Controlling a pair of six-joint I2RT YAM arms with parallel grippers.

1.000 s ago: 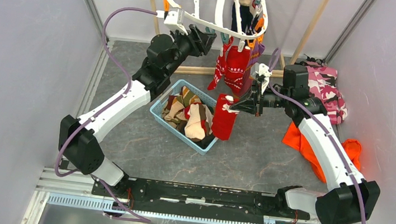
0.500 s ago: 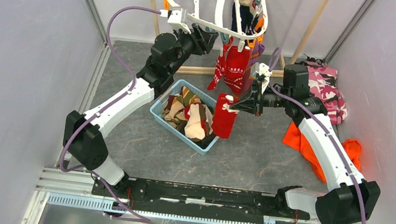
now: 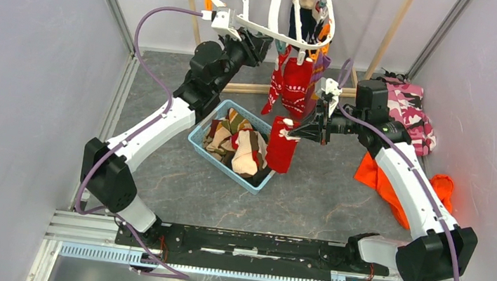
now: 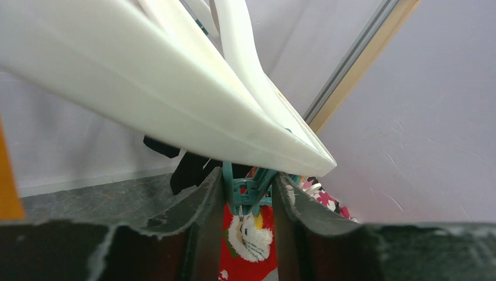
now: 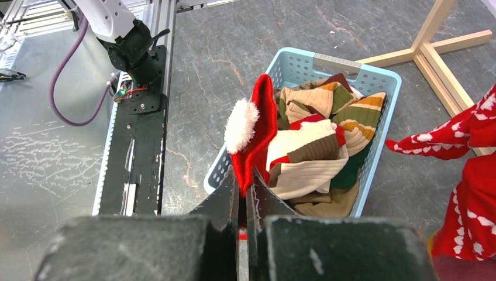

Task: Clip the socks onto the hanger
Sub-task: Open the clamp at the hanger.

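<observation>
Narrowed lately, left pincer (image 4: 248,182) pinching teal clip (image 4: 242,194) under hanger (image 4: 175,99); right pincer (image 5: 245,192) clenched on red sock (image 5: 261,126)

Nothing legible anywhere, no lettering, label, brand or number; only white patterns on the red fabric socks (image 3: 297,82).

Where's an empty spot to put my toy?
Bare table lies between the blue basket and the black base rail, reaching right to the orange cloth. Crowded: right edge, with that cloth and the pink garment; back, under the hanging socks.
</observation>
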